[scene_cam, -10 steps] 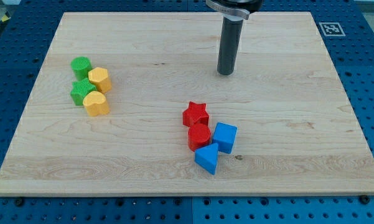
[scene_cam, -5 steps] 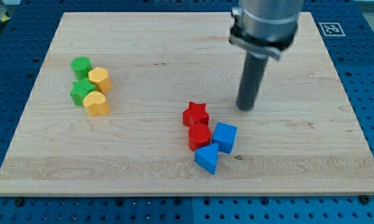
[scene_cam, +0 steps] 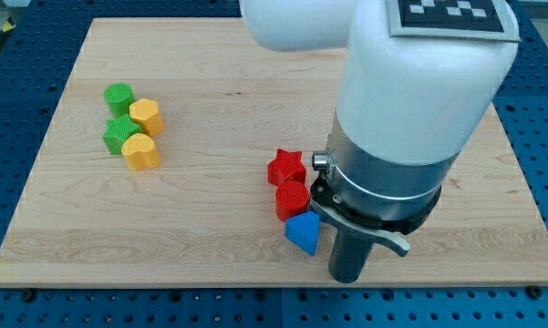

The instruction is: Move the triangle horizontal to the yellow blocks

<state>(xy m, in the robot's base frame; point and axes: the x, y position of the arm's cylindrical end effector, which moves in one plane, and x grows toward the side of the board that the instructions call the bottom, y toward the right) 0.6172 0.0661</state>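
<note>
The blue triangle lies near the board's bottom edge, just below a red round block and a red star. My tip is low on the board, just right of and slightly below the triangle, close to it. Two yellow blocks sit at the view's left: a hexagon-like one and a heart-like one. The blue cube seen earlier is hidden behind the arm.
Two green blocks touch the yellow ones on their left side. The arm's large white and grey body covers much of the board's right half. The wooden board lies on a blue perforated table.
My tip has moved from the board's upper middle down and toward the view's bottom, ending beside the blue triangle. The arm now hides the blue cube. The blocks have not visibly moved.
</note>
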